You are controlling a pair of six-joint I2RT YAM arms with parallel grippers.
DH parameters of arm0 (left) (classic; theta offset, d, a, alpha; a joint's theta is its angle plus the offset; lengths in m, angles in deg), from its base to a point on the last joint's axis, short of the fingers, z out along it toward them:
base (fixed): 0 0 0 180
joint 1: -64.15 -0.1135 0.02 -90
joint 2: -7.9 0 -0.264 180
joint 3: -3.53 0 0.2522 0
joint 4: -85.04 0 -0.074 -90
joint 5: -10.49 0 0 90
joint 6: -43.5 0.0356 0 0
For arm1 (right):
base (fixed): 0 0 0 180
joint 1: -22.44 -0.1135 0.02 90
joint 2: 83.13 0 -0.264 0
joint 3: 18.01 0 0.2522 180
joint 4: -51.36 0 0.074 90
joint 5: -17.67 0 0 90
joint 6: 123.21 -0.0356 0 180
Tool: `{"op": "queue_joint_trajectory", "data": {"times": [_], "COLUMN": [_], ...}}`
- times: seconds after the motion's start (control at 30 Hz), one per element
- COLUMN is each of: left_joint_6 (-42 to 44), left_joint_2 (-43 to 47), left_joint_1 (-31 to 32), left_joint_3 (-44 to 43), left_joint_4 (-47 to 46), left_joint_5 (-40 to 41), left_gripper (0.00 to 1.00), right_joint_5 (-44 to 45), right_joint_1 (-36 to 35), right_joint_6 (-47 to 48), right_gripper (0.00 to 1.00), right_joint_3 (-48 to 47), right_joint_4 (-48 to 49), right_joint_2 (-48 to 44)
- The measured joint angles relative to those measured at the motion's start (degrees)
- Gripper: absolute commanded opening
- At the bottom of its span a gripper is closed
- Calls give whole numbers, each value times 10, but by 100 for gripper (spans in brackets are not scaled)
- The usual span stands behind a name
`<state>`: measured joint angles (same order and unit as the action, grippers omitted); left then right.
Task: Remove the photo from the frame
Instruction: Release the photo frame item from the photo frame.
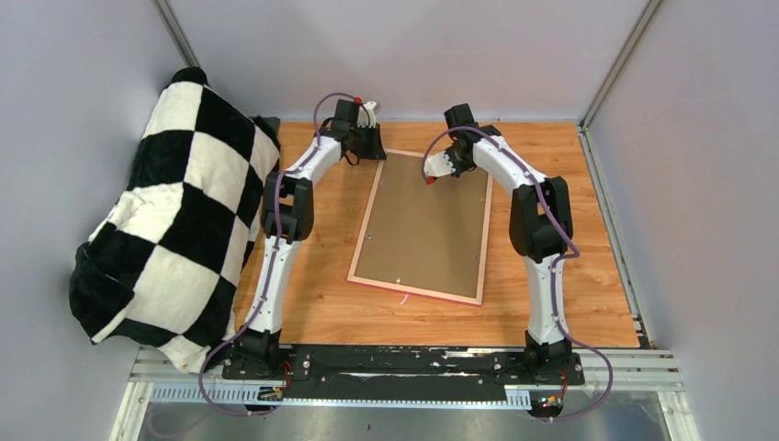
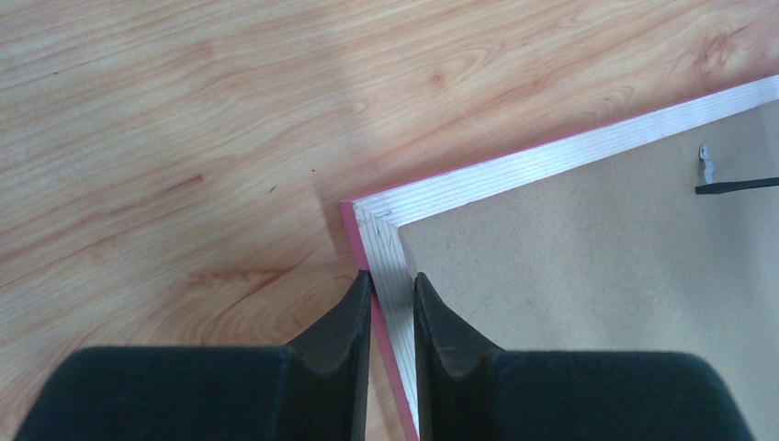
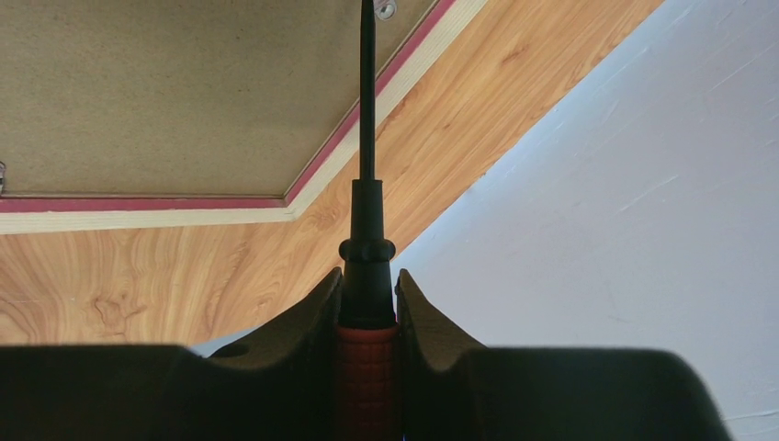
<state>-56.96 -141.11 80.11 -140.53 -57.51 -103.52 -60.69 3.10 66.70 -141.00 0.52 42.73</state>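
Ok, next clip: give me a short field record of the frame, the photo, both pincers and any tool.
frame: face down on the table, brown backing board up
photo: not visible
left pincer: shut on the frame's rail beside its far left corner
right pincer: shut on a screwdriver, shaft pointing toward a metal clip at the backing's edge
left of the frame: checkered cushion
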Motion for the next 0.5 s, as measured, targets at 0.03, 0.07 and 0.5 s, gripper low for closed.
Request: {"op": "queue_joint_trajectory", "data": {"times": [0.03, 0.07, 0.5], "left_joint_6": [0, 0, 0], "left_joint_2": [0, 0, -1], "left_joint_1": [0, 0, 0], "left_joint_3": [0, 0, -2], "left_joint_4": [0, 0, 2], "left_joint_5": [0, 0, 0], "left_gripper": [2, 2, 2], "right_joint_5": [1, 3, 5], "right_joint_1": [0, 0, 3], "right_joint_6": [0, 0, 5], "right_gripper": [0, 0, 0], "right_joint_3": [0, 0, 2], "right_joint_4": [0, 0, 2], "right_joint_2": [1, 2, 2]}}
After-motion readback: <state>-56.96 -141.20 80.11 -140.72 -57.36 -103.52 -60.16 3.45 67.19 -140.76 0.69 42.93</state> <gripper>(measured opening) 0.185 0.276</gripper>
